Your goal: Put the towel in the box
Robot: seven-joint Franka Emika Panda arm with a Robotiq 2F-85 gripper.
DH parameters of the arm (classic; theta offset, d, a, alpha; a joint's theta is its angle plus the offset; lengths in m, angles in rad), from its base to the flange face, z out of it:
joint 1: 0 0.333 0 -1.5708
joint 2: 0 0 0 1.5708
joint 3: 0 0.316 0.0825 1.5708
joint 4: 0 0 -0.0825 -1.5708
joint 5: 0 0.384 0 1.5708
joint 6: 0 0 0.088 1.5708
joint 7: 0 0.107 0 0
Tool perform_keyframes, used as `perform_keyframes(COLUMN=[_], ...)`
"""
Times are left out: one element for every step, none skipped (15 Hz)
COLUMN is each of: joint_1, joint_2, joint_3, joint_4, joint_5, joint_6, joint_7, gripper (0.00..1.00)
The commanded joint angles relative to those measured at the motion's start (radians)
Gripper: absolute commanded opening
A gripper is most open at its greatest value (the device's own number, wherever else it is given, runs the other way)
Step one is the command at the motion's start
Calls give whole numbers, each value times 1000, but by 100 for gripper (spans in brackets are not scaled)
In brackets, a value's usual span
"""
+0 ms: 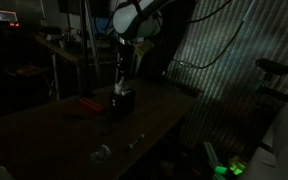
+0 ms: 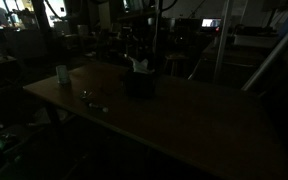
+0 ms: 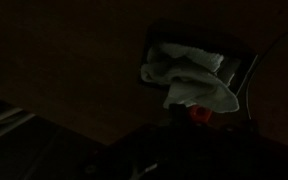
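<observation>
The scene is very dark. A white towel (image 3: 189, 75) lies bunched in the top of a dark box (image 3: 239, 62) in the wrist view. In both exterior views the towel (image 1: 121, 90) (image 2: 140, 64) pokes out of the box (image 1: 123, 102) (image 2: 139, 84), which stands on the table. My gripper (image 1: 121, 75) (image 2: 139, 47) hangs straight above the towel, at or just over it. In the wrist view the gripper (image 3: 189, 112) is a dark shape against the towel's near edge, beside a small red spot. Its fingers are too dark to read.
A red flat object (image 1: 88, 102) lies on the table beside the box. A white cup (image 2: 62, 73) stands near a table edge. Small pale objects (image 1: 102, 152) (image 2: 86, 95) lie on the wooden table (image 2: 184, 120). Cluttered benches stand behind.
</observation>
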Motion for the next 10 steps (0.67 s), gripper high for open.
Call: perform_keyframes(joint_1=[28, 33, 37, 41, 44, 46, 46, 45, 43, 40], joint_2=[12, 21, 31, 43, 55, 68, 81, 94, 108, 120], joint_3=[-4, -2, -1, 0, 1, 1, 1, 2, 2, 2], joint_4=[33, 43, 53, 66, 79, 92, 104, 113, 120, 124], joint_5=[-21, -19, -17, -16, -17, -14, -11, -5, -1, 4], joint_6=[10, 12, 13, 14, 14, 15, 16, 19, 21, 25], joint_7=[13, 9, 6, 2, 0, -5, -10, -15, -20, -25], gripper=[0, 0, 0, 0, 0, 0, 0, 0, 0, 0])
